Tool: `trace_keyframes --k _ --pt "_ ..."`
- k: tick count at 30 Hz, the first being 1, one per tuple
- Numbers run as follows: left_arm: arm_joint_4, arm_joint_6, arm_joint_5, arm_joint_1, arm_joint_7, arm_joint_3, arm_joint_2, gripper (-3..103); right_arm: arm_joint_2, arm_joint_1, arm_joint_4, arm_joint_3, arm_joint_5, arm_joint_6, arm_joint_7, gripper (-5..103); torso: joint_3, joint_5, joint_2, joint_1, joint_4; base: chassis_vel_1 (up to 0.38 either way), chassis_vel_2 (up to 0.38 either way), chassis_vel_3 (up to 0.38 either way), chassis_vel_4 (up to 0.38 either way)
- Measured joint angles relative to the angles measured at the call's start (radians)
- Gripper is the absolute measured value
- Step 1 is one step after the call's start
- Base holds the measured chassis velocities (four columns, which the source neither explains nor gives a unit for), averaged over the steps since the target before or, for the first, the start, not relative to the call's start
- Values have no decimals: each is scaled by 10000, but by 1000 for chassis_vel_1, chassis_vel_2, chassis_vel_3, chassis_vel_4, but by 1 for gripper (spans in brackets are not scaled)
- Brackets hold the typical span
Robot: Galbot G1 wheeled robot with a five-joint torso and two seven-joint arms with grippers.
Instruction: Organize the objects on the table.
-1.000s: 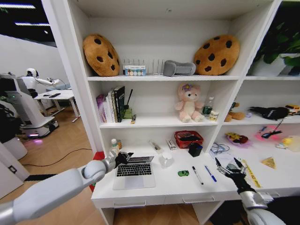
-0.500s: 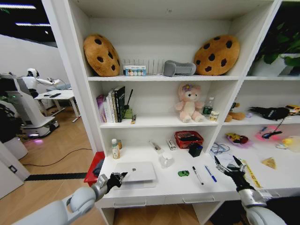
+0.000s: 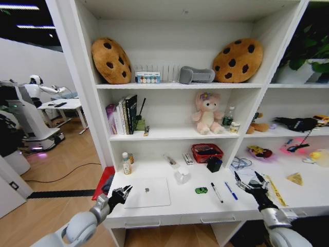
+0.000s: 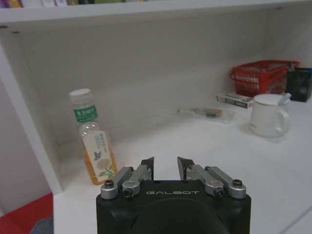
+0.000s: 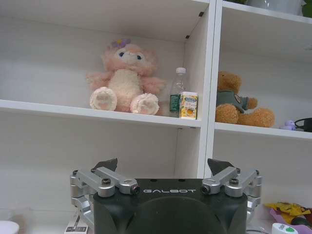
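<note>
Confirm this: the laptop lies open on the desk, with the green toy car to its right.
Not quite. In the head view the laptop lies closed, lid down, on the desk. The green toy car does sit to its right.

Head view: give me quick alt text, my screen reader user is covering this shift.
A closed silver laptop lies on the white desk, with the left end effector open just off its left edge. To its right sit a green toy car, a black pen and a blue pen; the right end effector hovers open beyond them.
</note>
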Motion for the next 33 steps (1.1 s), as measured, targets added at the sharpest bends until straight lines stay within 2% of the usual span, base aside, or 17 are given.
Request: trace_keyframes --k 1,2,3,5,6,8,9,11,12,16,18,19,20,25,32,33 --pt "-70 -14 -74 230 -159 -697 -473 34 5 -81 -43 -3 -12 51 -2 100 0 3 0 -1 0 0 0 0 0" --pt "-119 -7 -178 273 -284 -1016 -752 40 -2 -93 -79 -3 -12 70 -3 100 0 2 1 -1 1 0 0 0 0" --pt "-119 -7 -178 273 -284 -1016 -752 40 -2 -93 -79 -3 -12 70 -3 100 0 2 1 -1 1 0 0 0 0" --pt "-187 69 -357 264 -511 -1540 -1223 51 -75 -95 -149 2 -1 92 -5 100 0 0 0 0 -2 0 0 0 0" --pt "-187 69 -357 264 -511 -1540 -1223 51 -75 -95 -149 2 -1 92 -5 100 0 0 0 0 -2 0 0 0 0" --pt "-146 115 -495 259 -651 -1990 -1470 61 -183 -100 -150 14 22 60 -8 100 0 0 0 0 -3 0 0 0 0" --pt "-146 115 -495 259 -651 -1990 -1470 61 -183 -100 -150 14 22 60 -8 100 0 0 0 0 -3 0 0 0 0" --pt "43 119 -650 367 -625 -2552 -1714 72 -242 -95 -202 20 21 46 -6 100 0 0 -1 0 0 0 0 0 0" --pt "43 119 -650 367 -625 -2552 -1714 72 -242 -95 -202 20 21 46 -6 100 0 0 -1 0 0 0 0 0 0" --pt "315 91 -1098 497 -498 -3664 -2097 93 -293 -276 -289 -26 -2 131 -32 100 0 0 -1 0 -1 0 0 0 0" --pt "315 91 -1098 497 -498 -3664 -2097 93 -293 -276 -289 -26 -2 131 -32 100 0 0 -1 0 -1 0 0 0 0" --pt "368 59 -1234 522 -484 -3926 -2109 97 -302 -305 -292 -43 -1 157 -45 100 0 1 0 0 -2 0 0 0 0" --pt "460 -107 -1743 641 -533 -4704 -2118 100 -340 -414 -194 -57 9 258 -115 100 0 1 0 0 0 0 0 0 0" --pt "460 -273 -1964 825 -513 -5351 -2446 100 -383 -608 -140 -32 55 445 -159 100 0 -1 0 0 -1 0 0 0 0" --pt "620 -747 -2136 1299 45 -6162 -2517 100 -320 -713 -25 22 68 535 -95 100 0 0 0 0 -1 0 0 0 0" --pt "687 -985 -2060 1456 210 -6274 -2609 102 -297 -748 30 39 45 518 -84 100 0 1 0 0 -1 0 0 0 0"
